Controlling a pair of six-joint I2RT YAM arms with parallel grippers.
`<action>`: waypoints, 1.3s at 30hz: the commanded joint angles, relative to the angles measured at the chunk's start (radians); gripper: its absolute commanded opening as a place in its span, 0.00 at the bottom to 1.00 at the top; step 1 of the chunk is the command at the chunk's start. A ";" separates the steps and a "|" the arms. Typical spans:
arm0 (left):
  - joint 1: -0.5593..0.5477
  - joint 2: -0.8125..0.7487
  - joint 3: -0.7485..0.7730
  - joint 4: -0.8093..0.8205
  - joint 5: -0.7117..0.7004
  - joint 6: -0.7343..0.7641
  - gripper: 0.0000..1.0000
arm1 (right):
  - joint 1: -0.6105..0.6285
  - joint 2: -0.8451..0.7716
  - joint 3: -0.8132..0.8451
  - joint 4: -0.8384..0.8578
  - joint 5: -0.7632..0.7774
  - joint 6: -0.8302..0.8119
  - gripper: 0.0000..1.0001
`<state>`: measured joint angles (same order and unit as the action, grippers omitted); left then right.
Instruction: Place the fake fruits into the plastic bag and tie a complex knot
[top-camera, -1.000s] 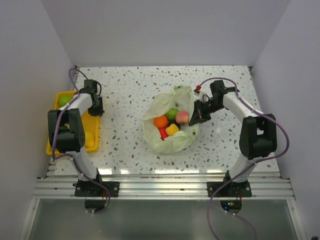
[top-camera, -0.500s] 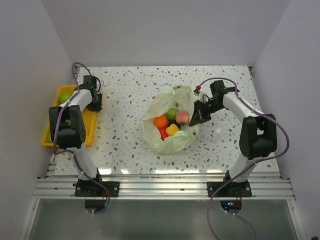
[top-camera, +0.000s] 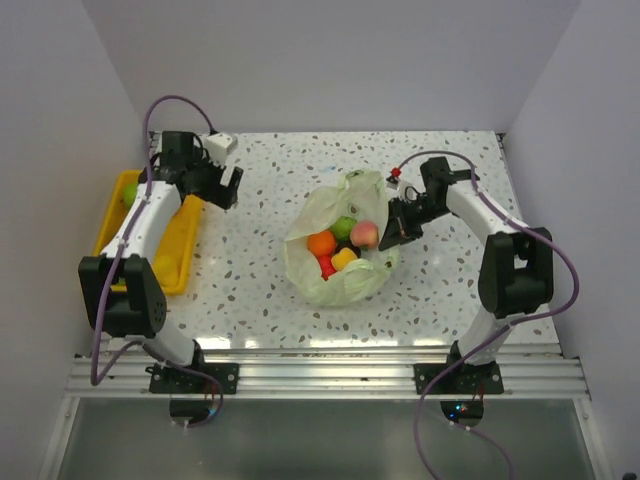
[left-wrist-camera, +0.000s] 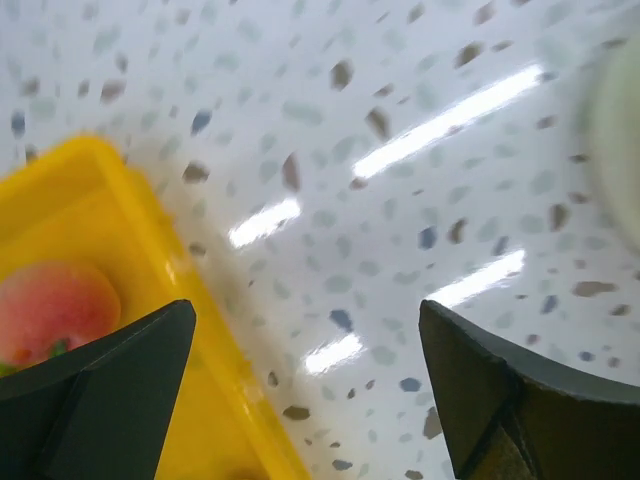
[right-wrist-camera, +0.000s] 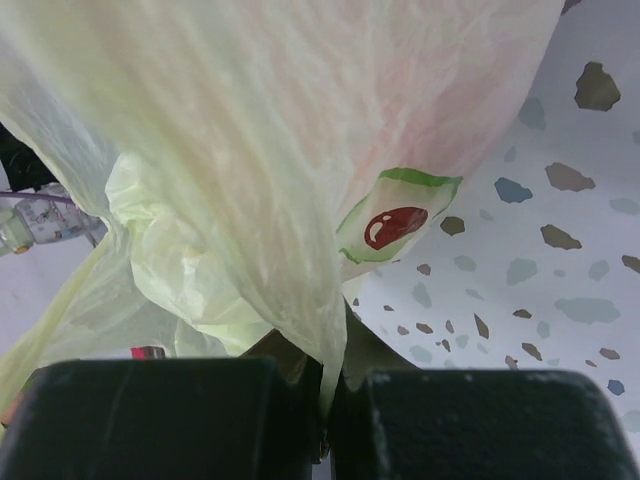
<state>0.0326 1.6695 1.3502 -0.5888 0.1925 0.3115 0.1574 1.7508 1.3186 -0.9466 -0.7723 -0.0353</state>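
Observation:
The pale green plastic bag (top-camera: 340, 280) lies mid-table with its mouth open. Inside it are fake fruits: an orange one (top-camera: 321, 243), a green one (top-camera: 345, 227), a pink one (top-camera: 366, 234), a yellow one (top-camera: 345, 259) and a red one (top-camera: 327, 266). My right gripper (top-camera: 398, 226) is shut on the bag's right rim. In the right wrist view the bag's film (right-wrist-camera: 250, 180) is pinched in the right gripper (right-wrist-camera: 330, 395). My left gripper (top-camera: 222, 186) hangs open and empty above the tray's far right corner (left-wrist-camera: 305, 320). No knot is in view.
A shallow yellow tray (top-camera: 172, 248) sits at the table's left edge with a green fruit (top-camera: 128, 196) at its far end. The left wrist view shows the tray's rim (left-wrist-camera: 150, 235) and a pink-red fruit (left-wrist-camera: 55, 305) inside it. White walls enclose the table.
The left gripper has opened and risen up and to the right, away from the tray. The tray has shifted and turned a little. The right arm and the bag have not moved.

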 joint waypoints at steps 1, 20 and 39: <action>-0.089 -0.161 0.075 0.009 0.333 0.145 1.00 | 0.004 0.015 0.088 -0.064 -0.005 -0.063 0.00; -0.453 -0.059 0.129 0.407 0.490 -0.359 0.99 | 0.068 0.093 0.261 -0.073 0.024 -0.087 0.00; -0.481 0.098 0.098 0.638 0.564 -0.637 0.77 | 0.094 0.134 0.356 -0.034 0.031 -0.058 0.01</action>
<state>-0.4377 1.7607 1.4559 -0.0402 0.7303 -0.2764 0.2440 1.8774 1.6222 -1.0008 -0.7425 -0.1036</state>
